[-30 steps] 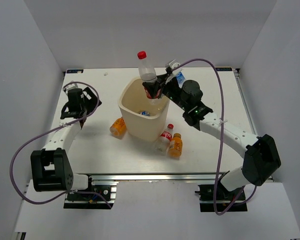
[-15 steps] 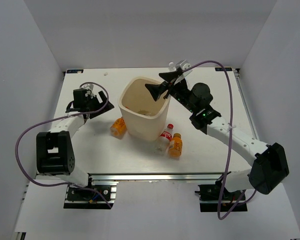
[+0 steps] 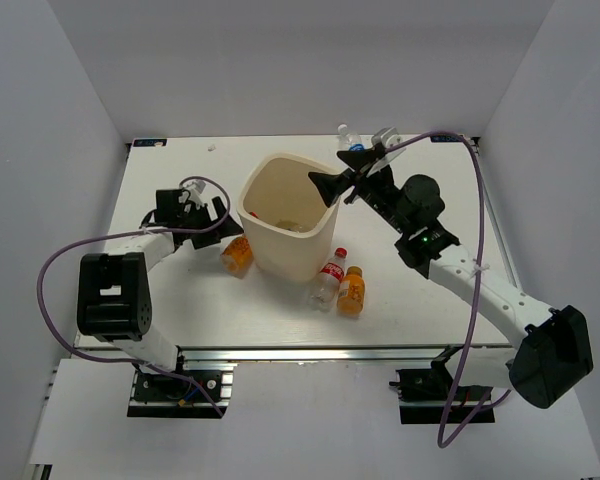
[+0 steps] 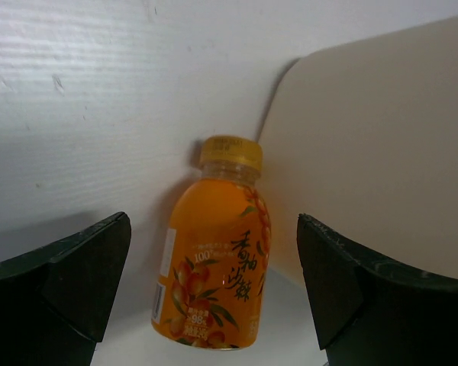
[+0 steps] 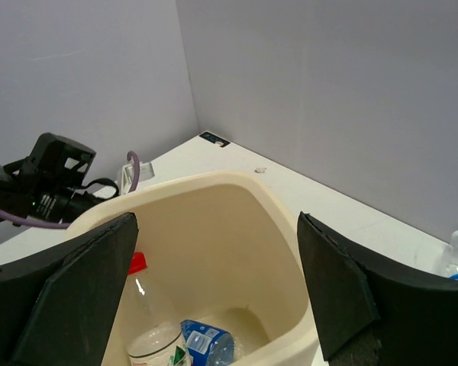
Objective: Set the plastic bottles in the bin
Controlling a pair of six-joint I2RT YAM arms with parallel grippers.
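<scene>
On the left of the tabletop (image 3: 170, 300), the left hand (image 3: 215, 218) is low with its fingers spread wide and nothing between them, facing an orange bottle (image 4: 214, 274) that lies on its side close against the left wall of the bin (image 3: 280, 250); I cannot tell whether the two touch. The bottle looks full of juice, so I judge it heavier than the clear ones, stiff enough not to cave in, but smooth, round and liable to roll. The best hold seems to be across the middle of the labelled body, since the cap end is narrow and the bin wall crowds one side. The bin stands upright at the centre. Inside it, the right wrist view shows a clear bottle with a red cap (image 5: 149, 320) and a blue-labelled bottle (image 5: 206, 339) resting at the bottom. Just in front of the bin's near right corner lie a red-labelled bottle (image 3: 328, 278) and a second orange bottle (image 3: 352, 291), side by side. The clear one looks nearly empty, so probably light, thin-walled and easy to dent or roll. The right hand (image 3: 338, 170) hangs over the bin's far right rim, fingers wide apart and empty. Beyond it, at the far edge, lies another blue-labelled bottle (image 3: 349, 135).
</scene>
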